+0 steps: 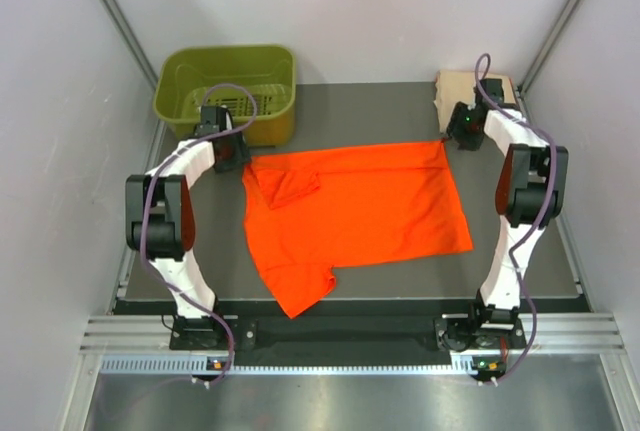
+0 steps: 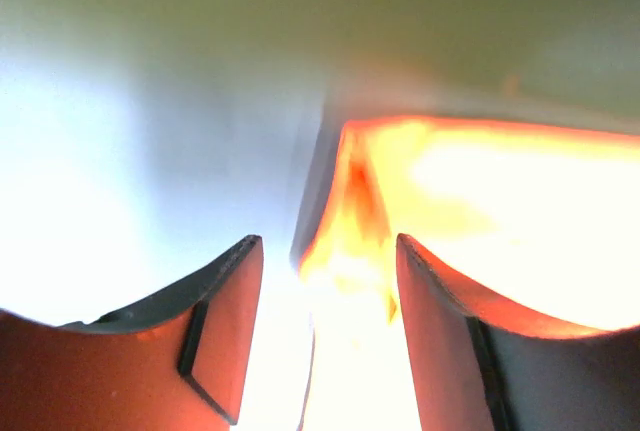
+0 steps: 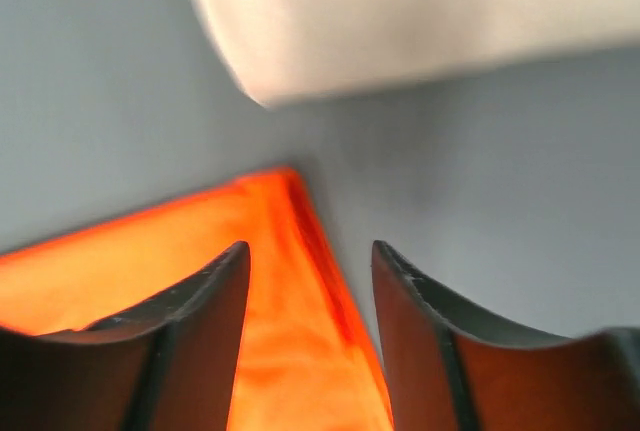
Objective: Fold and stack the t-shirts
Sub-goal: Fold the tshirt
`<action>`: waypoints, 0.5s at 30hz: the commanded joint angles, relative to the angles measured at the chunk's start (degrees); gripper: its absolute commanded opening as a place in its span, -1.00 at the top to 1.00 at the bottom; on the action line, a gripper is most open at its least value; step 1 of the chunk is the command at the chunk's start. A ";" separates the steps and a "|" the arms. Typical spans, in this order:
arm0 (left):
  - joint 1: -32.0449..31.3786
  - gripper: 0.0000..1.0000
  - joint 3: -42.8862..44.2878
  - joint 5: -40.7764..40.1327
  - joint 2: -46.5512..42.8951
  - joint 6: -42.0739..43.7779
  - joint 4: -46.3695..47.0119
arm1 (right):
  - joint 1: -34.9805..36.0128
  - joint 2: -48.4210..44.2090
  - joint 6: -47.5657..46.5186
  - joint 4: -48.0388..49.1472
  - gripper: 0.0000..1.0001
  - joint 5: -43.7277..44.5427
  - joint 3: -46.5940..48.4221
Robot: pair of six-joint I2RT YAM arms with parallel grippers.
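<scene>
Grey table (image 1: 520, 271), white walls. Mid-table: orange t-shirt (image 1: 360, 211) spread flat; soft, light, limp, likely best pinched at far corners. Left gripper (image 2: 330, 331) and right gripper (image 3: 310, 331) low over those corners, jaws parted, holding nothing. Beyond: peach t-shirt (image 1: 458, 86) far right, basket (image 1: 225, 91) far left.

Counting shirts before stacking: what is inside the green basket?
No cloth shows in the green basket, only its slotted floor. The left arm's wrist and cable cover part of that floor.
</scene>
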 commanded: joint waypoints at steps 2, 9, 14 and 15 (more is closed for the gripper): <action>0.00 -0.22 -7.50 -1.98 -8.72 -2.23 -4.78 | 0.30 -9.19 -2.91 -12.12 -0.19 11.57 -0.42; -3.41 -0.21 -17.27 1.45 -21.64 -5.23 -9.26 | 3.63 -22.29 -6.96 -18.66 -0.28 16.69 -13.77; -17.89 -0.18 -17.62 -4.35 -28.50 -7.86 -15.93 | 11.36 -31.07 -9.42 -17.87 -0.29 15.11 -22.92; -19.32 -0.16 -17.80 -4.62 -29.82 -9.08 -16.56 | 13.37 -31.88 -8.99 -17.79 -0.29 14.58 -25.27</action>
